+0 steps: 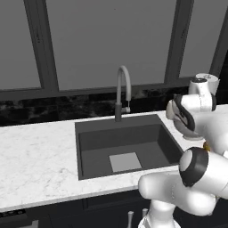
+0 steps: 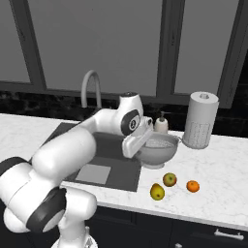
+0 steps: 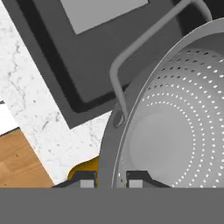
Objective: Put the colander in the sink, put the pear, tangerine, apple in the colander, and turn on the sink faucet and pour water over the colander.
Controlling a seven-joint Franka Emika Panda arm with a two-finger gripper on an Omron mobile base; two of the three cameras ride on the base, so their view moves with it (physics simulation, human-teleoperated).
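Gripper (image 3: 111, 179) closed on colander (image 2: 157, 149) rim, right of sink (image 2: 104, 167). Thin one-sided grip: colander may tilt, slip during lift, or knock fruit nearby.

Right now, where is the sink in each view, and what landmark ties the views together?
Left base view: the sink sits at centre, below the faucet.
Right base view: left of centre, partly behind the arm.
Hand view: upper left, beside the colander.
Shared landmark: the lighter grey patch on its bottom.
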